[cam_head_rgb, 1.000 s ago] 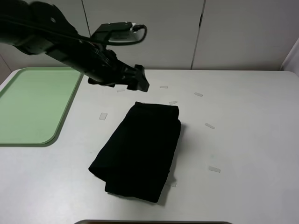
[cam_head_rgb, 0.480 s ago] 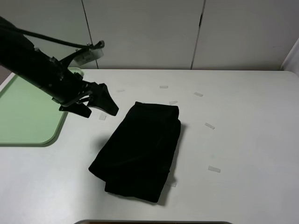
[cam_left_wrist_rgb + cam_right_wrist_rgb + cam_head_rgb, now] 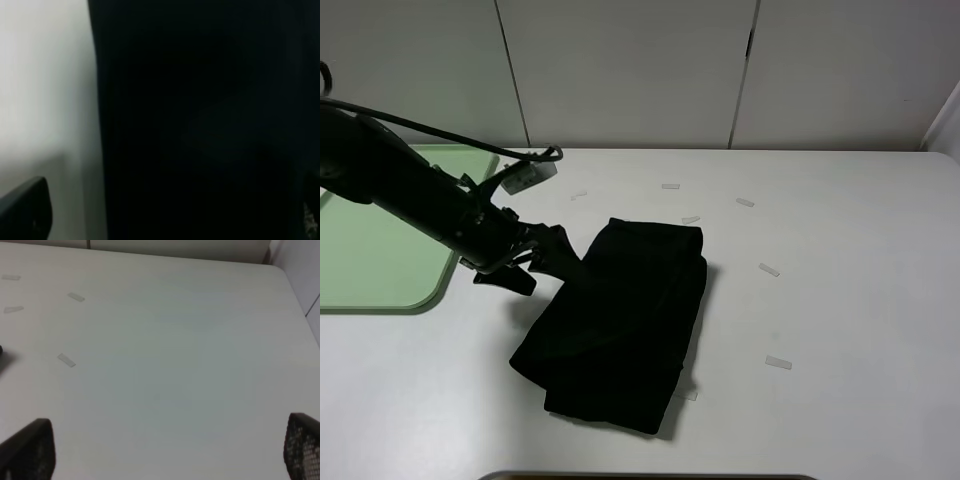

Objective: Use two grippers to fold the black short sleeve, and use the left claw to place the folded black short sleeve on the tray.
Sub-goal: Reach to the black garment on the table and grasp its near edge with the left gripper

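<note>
**Overhead view: folded shirt on the table, left gripper at its edge**

Overhead view shows the black shirt [image 3: 620, 325] lying folded into a long, slanted bundle near the middle of the white table [image 3: 860, 300]. It is plain and matte, with no print showing; its far end is squared off and its near end is wider and layered. The green tray [image 3: 380, 240] sits at the table's left edge, well apart from the shirt and partly cut off by the frame. Small pale tape strips [image 3: 779, 362] are scattered around.

The left gripper [image 3: 535, 262] reaches in low from the left, its jaws spread, their tips at the shirt's left edge; whether they touch the cloth is hard to tell, black against black. Its own camera is filled mostly by dark blurred fabric, with white table down the left side and one jaw tip at a corner.

The right gripper [image 3: 165, 452] is out of the overhead view; its camera shows both tips set wide apart over bare table, holding nothing.
</note>
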`<state>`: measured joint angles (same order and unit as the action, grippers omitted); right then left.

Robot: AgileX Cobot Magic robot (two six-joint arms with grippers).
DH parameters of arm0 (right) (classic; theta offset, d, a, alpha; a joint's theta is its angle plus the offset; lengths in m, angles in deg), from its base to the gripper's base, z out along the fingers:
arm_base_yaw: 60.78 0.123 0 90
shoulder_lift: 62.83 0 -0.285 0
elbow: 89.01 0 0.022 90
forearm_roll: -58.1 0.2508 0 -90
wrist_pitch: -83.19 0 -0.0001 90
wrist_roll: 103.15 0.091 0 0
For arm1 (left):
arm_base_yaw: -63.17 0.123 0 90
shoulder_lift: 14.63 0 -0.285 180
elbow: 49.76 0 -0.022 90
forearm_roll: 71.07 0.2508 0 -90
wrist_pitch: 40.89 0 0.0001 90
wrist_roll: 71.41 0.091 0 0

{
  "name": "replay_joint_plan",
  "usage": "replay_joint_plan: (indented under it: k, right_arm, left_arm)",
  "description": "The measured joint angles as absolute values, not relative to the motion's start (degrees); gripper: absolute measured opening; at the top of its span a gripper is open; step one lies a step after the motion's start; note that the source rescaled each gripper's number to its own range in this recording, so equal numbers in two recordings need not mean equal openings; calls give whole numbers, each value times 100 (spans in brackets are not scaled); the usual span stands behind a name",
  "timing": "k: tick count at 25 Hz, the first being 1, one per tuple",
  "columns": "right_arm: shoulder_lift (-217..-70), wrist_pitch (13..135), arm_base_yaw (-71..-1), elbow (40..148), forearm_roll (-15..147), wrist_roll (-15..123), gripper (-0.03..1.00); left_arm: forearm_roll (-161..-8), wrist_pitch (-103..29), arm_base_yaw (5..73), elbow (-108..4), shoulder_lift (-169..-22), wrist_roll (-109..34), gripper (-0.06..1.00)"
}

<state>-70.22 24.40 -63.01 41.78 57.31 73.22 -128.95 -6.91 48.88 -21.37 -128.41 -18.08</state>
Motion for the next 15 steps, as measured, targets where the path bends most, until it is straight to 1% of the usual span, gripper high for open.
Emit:
replay_joint_plan:
  k: [3,6,7,8,9,12,15]
  right_arm:
    - [-7022,2440,-6301,4178,5731,7322,100]
    - [-7022,2440,-6301,4178,5731,7322,100]
    - [-7022,2440,-6301,4178,5731,7322,100]
    - [-7022,2440,-6301,4178,5731,7322,100]
    - [-7022,2440,-6301,4178,5731,7322,100]
    - [-7022,2440,-6301,4178,5731,7322,100]
    - [-7022,2440,-6301,4178,5731,7322,100]
  left_arm:
    - [-12948,-704,4888,-2142,-13128,-1766,98]
    - [-13111,-768,4867,-2142,-13341,-1399,92]
    - [-13429,-836,4800,-2147,-13420,-936,87]
    - [-13429,-836,4800,-2147,-13420,-936,87]
    - [-13827,-876,4698,-2147,-13479,-516,85]
    - [-14477,-960,4492,-2147,-13615,-70,82]
    - [-14843,-1011,4307,-2147,-13746,66,78]
